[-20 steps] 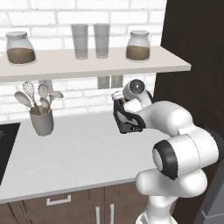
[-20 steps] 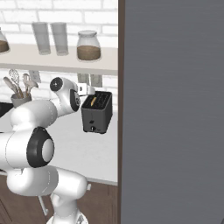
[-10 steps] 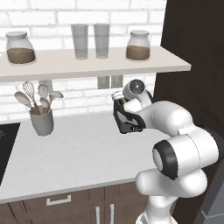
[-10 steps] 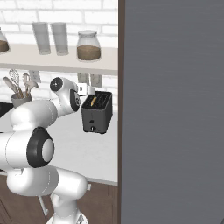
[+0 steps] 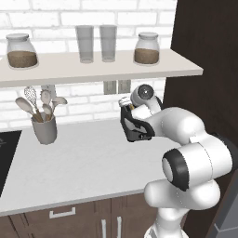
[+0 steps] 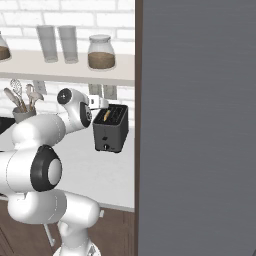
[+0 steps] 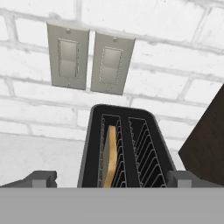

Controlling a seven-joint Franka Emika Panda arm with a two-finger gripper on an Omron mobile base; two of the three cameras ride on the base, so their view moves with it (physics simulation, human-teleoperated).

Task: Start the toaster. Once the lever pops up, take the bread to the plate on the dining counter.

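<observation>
Hand view looked down into the toaster from just above: the fingers stood spread wide, one dark tip at each side of the black body, gripping nothing. The bread sat upright in the left-hand slot as this view showed it, its pale face and golden crust edge showing between the wire guides; the other slot beside it held only its wires. Behind the toaster, two grey wall plates were fixed side by side on the white brick wall.

In the right base view the toaster stood on the pale table close to the brick, a small round knob low on its near face, with the bread's crust just visible in a top slot. The white arm reached over it from the left.

In the left base view a grey utensil crock stood well apart from the toaster, near the table's left end. A shelf above carried two jars and two glasses.
</observation>
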